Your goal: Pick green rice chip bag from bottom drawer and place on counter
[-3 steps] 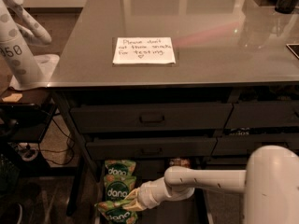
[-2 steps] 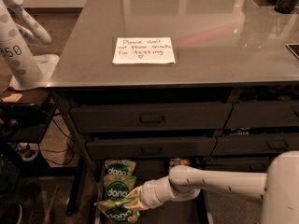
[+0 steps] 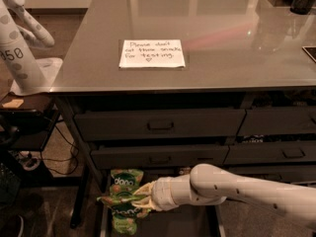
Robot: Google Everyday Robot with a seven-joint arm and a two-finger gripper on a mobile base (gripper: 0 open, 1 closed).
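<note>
The bottom drawer point(image 3: 187, 224) is pulled open below the counter point(image 3: 232, 38). Three green rice chip bags lie at its left end. My gripper point(image 3: 139, 200) reaches in from the right and is shut on the middle green rice chip bag point(image 3: 118, 201), held crosswise a little above the others. A second bag point(image 3: 126, 178) lies behind it. A third point(image 3: 123, 224) lies in front, partly hidden by the held one. My white arm point(image 3: 237, 189) crosses the drawer's right side.
A white handwritten note point(image 3: 151, 53) lies on the counter. Closed drawers with handles point(image 3: 160, 125) sit above the open one. A white robot part point(image 3: 22, 43) and a low side shelf point(image 3: 24, 102) with cables stand at the left.
My gripper has risen with the bag in it. The held bag now lies crosswise above the others. My elbow has dropped lower and to the right.
</note>
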